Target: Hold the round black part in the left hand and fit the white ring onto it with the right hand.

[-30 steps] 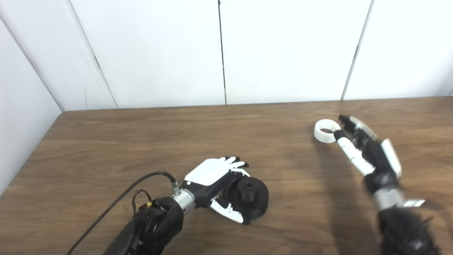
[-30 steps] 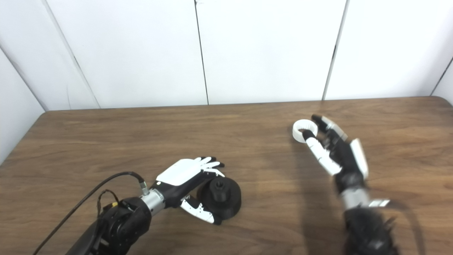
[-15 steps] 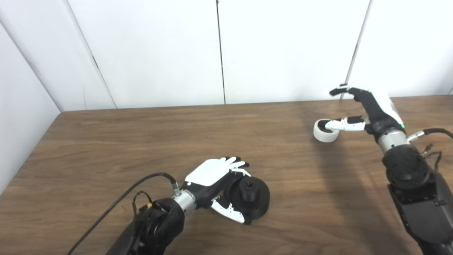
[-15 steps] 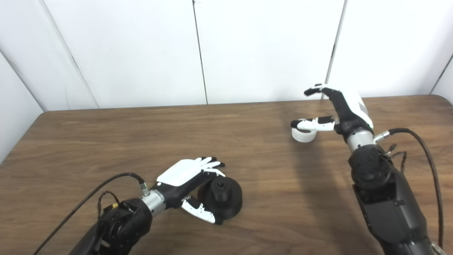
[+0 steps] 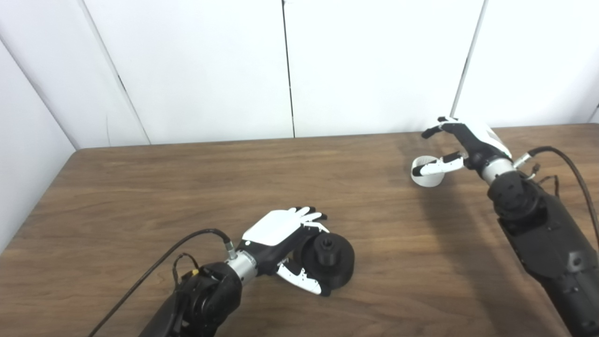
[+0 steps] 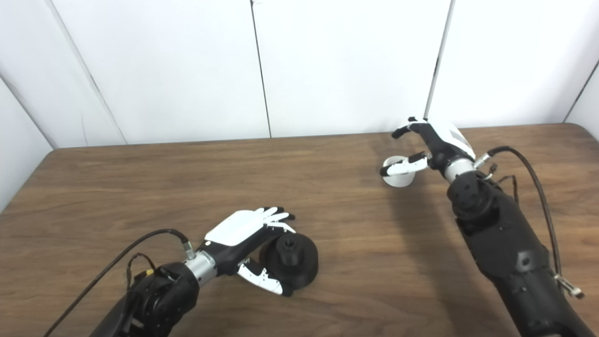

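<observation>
The round black part (image 5: 331,256), a disc with a raised hub, lies on the wooden table (image 5: 187,187) near the front middle. My left hand (image 5: 283,236) wraps its left side, with fingers behind it and thumb in front. The white ring (image 5: 426,180) lies on the table at the far right. My right hand (image 5: 468,142) is open just right of the ring. Its thumb reaches across the ring's top and its fingers are raised above the ring. The same scene shows in the right eye view, with the ring (image 6: 398,179) and the right hand (image 6: 437,140).
White wall panels stand behind the table's far edge. A black cable (image 5: 154,267) runs from my left wrist toward the front edge. Another cable (image 5: 568,161) loops by my right forearm. Bare wood lies between the two hands.
My right arm has swung out to the right. Its hand now reaches the ring from the right side, thumb over it. The ring, black part and left hand stay put.
</observation>
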Controlling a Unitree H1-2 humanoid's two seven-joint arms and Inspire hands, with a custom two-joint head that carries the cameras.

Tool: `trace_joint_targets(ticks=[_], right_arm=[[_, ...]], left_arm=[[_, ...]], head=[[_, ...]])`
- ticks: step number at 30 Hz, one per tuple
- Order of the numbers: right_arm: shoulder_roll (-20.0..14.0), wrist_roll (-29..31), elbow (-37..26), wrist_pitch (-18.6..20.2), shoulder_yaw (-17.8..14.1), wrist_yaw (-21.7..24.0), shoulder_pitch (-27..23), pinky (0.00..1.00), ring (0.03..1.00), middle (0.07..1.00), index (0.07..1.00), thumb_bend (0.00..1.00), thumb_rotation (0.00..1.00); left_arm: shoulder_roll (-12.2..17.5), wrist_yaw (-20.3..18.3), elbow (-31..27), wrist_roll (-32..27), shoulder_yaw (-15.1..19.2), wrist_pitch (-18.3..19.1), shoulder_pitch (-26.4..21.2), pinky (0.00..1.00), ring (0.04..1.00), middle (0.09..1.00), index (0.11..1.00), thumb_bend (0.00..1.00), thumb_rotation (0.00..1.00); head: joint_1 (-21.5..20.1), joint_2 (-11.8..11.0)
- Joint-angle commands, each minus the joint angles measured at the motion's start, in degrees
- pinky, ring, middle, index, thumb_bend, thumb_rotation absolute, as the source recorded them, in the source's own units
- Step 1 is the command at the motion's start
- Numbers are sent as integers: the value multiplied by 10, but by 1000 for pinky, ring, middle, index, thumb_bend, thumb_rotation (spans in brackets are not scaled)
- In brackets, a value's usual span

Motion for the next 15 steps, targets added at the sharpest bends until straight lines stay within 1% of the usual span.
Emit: trace_joint_targets(ticks=[1,7,15], right_arm=[[-19,-5,1,-23,-4,-3,-39,1000,1000,953,719,909,257],[-25,-5,24,-24,-5,-3,-48,1000,1000,954,721,907,264],[-36,-8,31,-19,2,13,-50,1000,1000,954,729,890,252]], left_arm=[[5,1,1,1,2,-10,-8,1000,1000,951,722,970,497],[5,2,4,-1,4,-16,-9,1000,1000,949,725,972,499],[3,2,1,3,5,-16,-9,1000,1000,949,716,967,481]], head=[[0,1],[0,-3],[1,-3]])
